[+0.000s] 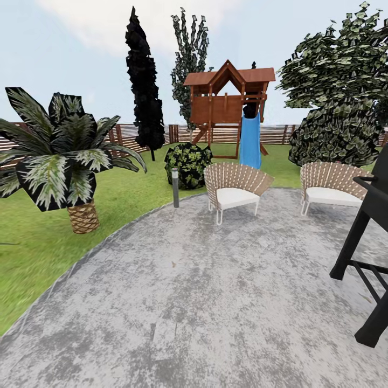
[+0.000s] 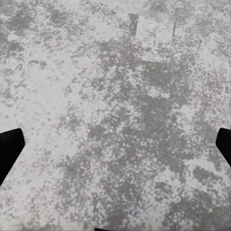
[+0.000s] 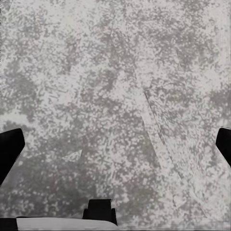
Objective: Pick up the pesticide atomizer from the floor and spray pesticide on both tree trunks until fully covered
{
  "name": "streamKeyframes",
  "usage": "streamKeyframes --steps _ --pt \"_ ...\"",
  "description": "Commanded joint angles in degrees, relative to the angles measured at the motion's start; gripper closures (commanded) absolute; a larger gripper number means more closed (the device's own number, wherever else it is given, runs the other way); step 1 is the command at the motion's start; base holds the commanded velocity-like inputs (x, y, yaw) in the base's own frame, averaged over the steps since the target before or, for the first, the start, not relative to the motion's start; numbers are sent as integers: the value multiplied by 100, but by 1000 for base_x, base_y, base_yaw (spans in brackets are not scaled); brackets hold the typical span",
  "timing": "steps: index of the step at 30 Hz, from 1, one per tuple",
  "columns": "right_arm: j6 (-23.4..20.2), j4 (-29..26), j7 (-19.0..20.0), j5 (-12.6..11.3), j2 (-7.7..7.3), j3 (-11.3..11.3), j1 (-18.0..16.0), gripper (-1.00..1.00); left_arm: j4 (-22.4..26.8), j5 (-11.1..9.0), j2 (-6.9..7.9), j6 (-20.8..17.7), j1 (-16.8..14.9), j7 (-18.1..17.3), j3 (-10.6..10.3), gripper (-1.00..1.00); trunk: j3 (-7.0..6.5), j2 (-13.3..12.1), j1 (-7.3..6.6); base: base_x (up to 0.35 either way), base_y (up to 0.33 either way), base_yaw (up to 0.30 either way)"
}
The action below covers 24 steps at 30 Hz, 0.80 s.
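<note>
Paved patio (image 1: 215,302) occupies the foreground, with lawn (image 1: 32,248) bordering it at left and behind. Short palm (image 1: 64,161) stands on the lawn at left. Bollard light (image 1: 175,187) sits at the patio's far edge, round shrub (image 1: 188,164) just behind it. Two chairs (image 1: 234,188) (image 1: 328,186) stand side by side on the patio's far part. Playset (image 1: 229,105) stands behind them on the lawn, fence (image 1: 134,137) beyond. Cypress (image 1: 144,86) rises left of the playset. Grill frame (image 1: 366,253) stands at the patio's right edge.

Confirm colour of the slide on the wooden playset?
Bright blue slide, hanging from the red-brown wooden playset; clearest in the head view.
</note>
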<state>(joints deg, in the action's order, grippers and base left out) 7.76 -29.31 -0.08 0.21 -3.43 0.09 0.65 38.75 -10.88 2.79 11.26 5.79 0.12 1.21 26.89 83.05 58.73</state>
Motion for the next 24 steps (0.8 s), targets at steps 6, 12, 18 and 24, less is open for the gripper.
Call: streamKeyframes --steps 6,12,18,24 --pt "35 167 -1 0 -8 2 4 -100 -2 -46 2 15 2 4 -14 -100 3 3 0 -15 41 0" --pt "69 184 -1 -7 -3 1 3 -100 -6 -46 2 16 2 5 -14 -100 3 3 0 -3 7 -6" --pt "75 188 -1 -6 7 5 3 -100 -7 -42 2 16 2 5 -22 -100 -9 3 0 0 1 -180" --pt "76 189 -1 -6 8 8 5 -100 -40 -30 2 16 2 5 -26 -100 -18 3 0 0 0 -280"
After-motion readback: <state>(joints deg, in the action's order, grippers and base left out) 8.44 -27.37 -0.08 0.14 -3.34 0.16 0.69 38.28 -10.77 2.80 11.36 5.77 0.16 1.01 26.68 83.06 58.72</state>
